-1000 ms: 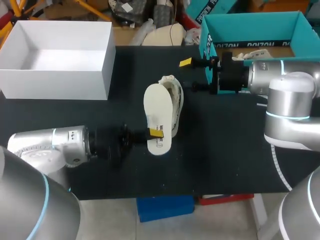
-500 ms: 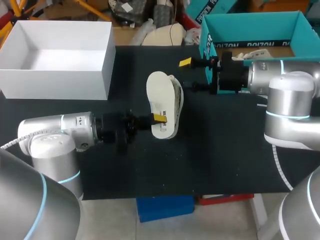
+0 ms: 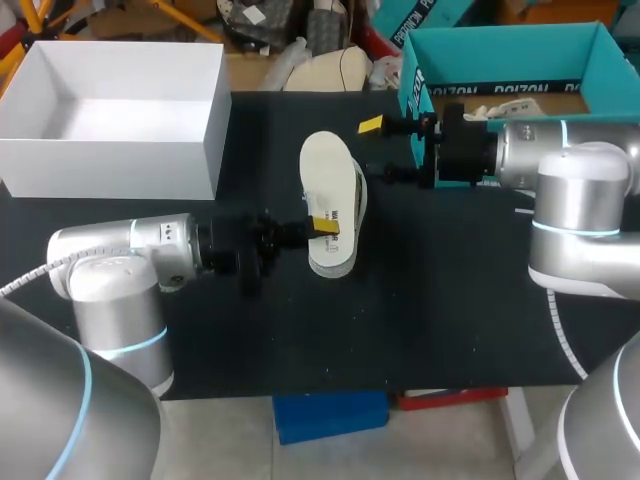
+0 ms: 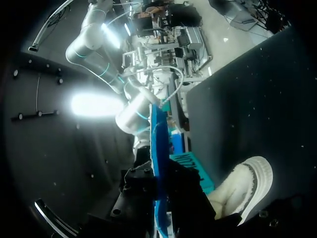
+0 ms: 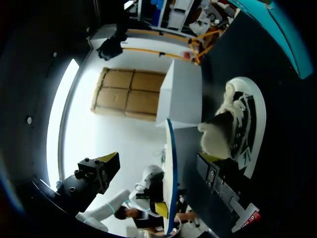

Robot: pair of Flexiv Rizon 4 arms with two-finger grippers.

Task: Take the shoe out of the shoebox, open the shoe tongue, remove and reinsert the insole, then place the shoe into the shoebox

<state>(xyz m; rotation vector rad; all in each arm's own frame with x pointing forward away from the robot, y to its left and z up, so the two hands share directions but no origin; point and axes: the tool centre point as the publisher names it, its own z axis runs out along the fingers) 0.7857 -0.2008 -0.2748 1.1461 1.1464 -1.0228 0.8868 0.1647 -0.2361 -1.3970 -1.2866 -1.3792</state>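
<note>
In the head view the white insole (image 3: 328, 190) hangs flat over the white shoe (image 3: 359, 192), which lies mid-table and shows only along the insole's right edge and below its near end. My left gripper (image 3: 322, 225) is shut on the insole's left rim near its heel end. The left wrist view shows the insole (image 4: 155, 148) edge-on between the dark fingers, with the fleecy shoe (image 4: 245, 188) beside and below them. My right gripper (image 3: 382, 149) stands open just right of the shoe's toe end, holding nothing. In the right wrist view the shoe (image 5: 241, 124) lies ahead of the open fingers (image 5: 105, 166).
A white open box (image 3: 110, 150) stands at the back left of the black table. The teal shoebox (image 3: 415, 85) stands at the back right, behind my right arm (image 3: 560, 160). The black tabletop (image 3: 420, 310) in front of the shoe is bare.
My left arm has carried the insole rightward and toward the back of the table, from beside the shoe to over it. The right arm has not moved.
</note>
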